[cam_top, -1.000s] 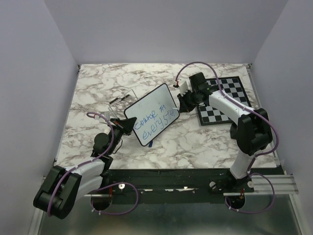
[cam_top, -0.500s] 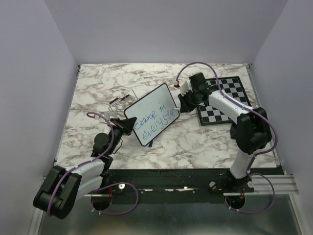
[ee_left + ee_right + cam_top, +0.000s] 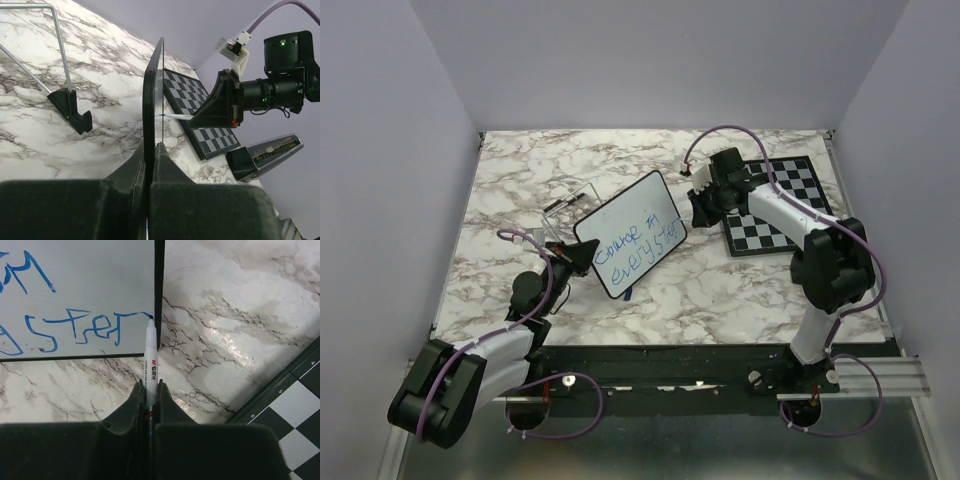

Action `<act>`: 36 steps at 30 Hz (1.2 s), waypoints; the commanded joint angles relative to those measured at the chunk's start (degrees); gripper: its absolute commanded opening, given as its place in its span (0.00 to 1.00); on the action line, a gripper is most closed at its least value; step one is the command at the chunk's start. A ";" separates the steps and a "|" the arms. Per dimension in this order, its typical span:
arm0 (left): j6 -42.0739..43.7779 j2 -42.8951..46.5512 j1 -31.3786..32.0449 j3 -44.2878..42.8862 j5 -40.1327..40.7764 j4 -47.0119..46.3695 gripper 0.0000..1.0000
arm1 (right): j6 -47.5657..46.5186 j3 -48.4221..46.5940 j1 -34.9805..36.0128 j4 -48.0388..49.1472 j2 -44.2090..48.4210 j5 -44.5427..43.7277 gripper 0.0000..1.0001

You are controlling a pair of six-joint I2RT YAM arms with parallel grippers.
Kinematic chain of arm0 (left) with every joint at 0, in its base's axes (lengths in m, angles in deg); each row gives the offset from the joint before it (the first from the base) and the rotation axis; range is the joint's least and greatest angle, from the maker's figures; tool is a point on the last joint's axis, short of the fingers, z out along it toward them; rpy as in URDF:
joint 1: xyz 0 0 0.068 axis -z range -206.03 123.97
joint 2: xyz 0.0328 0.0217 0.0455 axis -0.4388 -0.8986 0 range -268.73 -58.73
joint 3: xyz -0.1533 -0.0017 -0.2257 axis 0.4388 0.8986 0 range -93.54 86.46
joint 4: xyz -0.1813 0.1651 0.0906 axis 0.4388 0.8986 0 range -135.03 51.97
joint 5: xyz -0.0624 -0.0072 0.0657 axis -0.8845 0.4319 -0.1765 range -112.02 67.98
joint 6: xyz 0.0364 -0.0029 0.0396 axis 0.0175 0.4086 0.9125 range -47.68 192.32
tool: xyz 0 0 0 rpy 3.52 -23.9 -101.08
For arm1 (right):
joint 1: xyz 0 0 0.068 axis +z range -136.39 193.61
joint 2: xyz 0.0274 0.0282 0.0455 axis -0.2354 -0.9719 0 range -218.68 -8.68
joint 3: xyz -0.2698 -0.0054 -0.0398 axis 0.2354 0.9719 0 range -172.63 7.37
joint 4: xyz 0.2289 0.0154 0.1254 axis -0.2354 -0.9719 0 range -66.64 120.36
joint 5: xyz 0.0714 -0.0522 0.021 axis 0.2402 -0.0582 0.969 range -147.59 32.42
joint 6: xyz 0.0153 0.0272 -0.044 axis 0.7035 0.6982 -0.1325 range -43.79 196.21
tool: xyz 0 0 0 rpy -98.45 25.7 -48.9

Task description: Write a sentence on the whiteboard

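The whiteboard [image 3: 630, 232] is held tilted above the table, with my left gripper [image 3: 578, 256] shut on its lower left edge. In the left wrist view the board [image 3: 152, 95] shows edge-on between my left gripper's [image 3: 150, 148] jaws. The sentence [image 3: 642, 240] is blue lettering in two lines, ending in "ster" [image 3: 75, 332]. My right gripper [image 3: 149, 386] is shut on a white marker [image 3: 150, 352], whose blue tip touches the whiteboard [image 3: 75, 270] at its right frame. From above, my right gripper [image 3: 698, 208] sits just off the board's right end.
A black-and-white chessboard [image 3: 782, 205] lies under the right arm, its corner showing in the right wrist view [image 3: 295, 390]. A wire stand [image 3: 570, 203] with black feet [image 3: 70, 107] stands behind the board. A small blue object [image 3: 628, 294] lies under the board's near corner.
My right gripper has shifted slightly to the right with the marker, toward the board's right edge. The left gripper and the board have stayed put.
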 commanded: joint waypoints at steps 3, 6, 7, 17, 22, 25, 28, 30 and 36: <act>1.70 0.47 0.30 2.72 -2.21 0.42 0.00 | -1.46 0.04 -0.20 -1.62 -1.99 1.23 0.00; 1.79 0.29 0.30 2.72 -2.30 0.33 0.00 | -1.99 0.47 -0.20 -2.41 -2.17 2.55 0.01; 1.79 0.29 0.30 2.64 -2.30 0.33 0.00 | -2.08 0.65 -0.20 -2.59 -2.17 3.42 0.01; 1.35 -1.11 0.30 2.72 -2.56 -1.42 0.00 | -2.61 1.36 1.03 -3.29 -1.73 6.24 0.01; 1.35 -0.85 0.30 2.72 -2.48 -1.07 0.00 | -2.17 0.74 1.73 -3.64 -1.29 7.29 0.00; 1.35 -0.59 0.30 2.81 -2.48 -0.98 0.00 | -1.73 0.30 1.73 -3.90 -0.50 7.21 0.00; 1.52 -0.32 0.30 2.99 -2.39 -0.63 0.00 | -1.20 0.21 1.65 -4.43 2.39 7.99 0.01; 1.61 -0.06 0.30 3.07 -2.30 -0.54 0.00 | -0.94 0.39 1.56 -4.70 5.55 8.35 0.01; 2.76 1.34 0.30 3.16 -2.04 0.68 0.00 | -1.02 2.93 -0.90 -4.61 16.00 11.51 0.01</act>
